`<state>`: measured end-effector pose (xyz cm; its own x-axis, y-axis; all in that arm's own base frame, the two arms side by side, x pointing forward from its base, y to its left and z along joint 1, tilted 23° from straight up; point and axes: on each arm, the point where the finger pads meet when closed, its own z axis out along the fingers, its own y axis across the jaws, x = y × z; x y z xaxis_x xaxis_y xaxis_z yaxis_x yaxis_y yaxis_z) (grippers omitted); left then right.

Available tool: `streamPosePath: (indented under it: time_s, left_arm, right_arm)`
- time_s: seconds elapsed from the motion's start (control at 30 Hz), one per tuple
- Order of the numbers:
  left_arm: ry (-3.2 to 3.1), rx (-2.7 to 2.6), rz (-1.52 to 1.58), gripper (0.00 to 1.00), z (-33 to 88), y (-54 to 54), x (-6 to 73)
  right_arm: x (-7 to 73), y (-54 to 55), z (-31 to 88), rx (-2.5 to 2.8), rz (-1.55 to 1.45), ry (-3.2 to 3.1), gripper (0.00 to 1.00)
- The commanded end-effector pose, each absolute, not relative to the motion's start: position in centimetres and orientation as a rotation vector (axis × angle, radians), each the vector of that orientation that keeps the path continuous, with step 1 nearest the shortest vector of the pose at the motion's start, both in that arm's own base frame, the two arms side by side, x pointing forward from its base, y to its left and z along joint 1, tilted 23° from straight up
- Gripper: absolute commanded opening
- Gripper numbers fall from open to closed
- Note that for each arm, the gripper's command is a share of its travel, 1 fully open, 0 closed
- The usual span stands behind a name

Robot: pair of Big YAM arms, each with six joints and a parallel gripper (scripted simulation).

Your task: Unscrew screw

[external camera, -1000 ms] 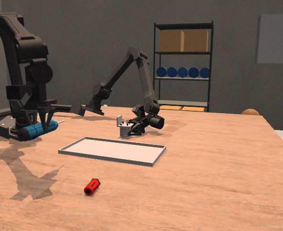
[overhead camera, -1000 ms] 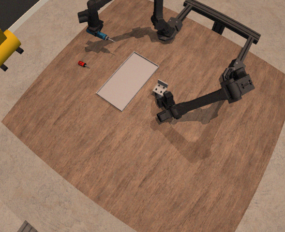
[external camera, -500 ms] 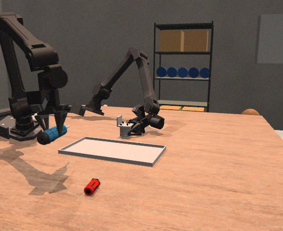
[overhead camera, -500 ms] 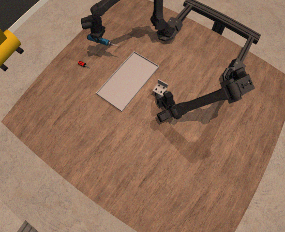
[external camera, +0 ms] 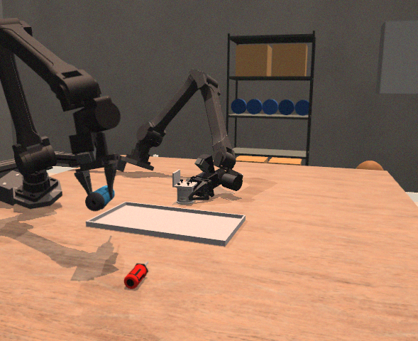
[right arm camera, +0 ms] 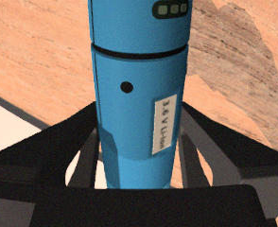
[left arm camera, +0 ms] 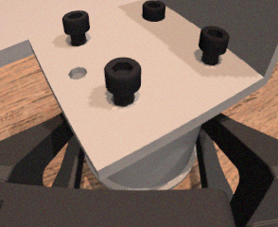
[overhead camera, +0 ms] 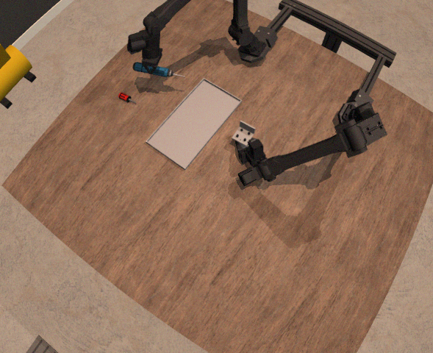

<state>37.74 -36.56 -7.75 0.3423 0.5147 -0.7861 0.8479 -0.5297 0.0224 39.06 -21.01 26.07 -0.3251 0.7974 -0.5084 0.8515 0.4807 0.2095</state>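
The joint module stands upright with the pale angled bracket on top. My left gripper is shut on the module body below the bracket. In the left wrist view, three black screws stand raised: front, left and right. The far screw sits with its head down on the bracket, no shank showing. A small hole has no screw. My right gripper is shut on the blue electric screwdriver, held roughly level above the table, its bit towards the module's side.
A shallow pale tray lies between the module and the held screwdriver. A short red screwdriver lies on the table beside the tray. The arm base frame runs along the table's edge.
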Motion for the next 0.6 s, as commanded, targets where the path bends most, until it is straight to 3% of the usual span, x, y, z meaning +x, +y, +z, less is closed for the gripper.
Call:
streamPosePath:
  time_s: [0.0,0.57]
  left_arm:
    - [1.176,2.178,-1.028,0.59,-7.2,-37.0,38.4]
    - [1.176,2.178,-1.028,0.59,-7.2,-37.0,38.4]
  right_arm:
    - [39.8,-19.6,28.2,1.242,-0.118,2.144,0.42]
    - [42.6,-15.3,27.5,0.982,-0.118,2.167,0.42]
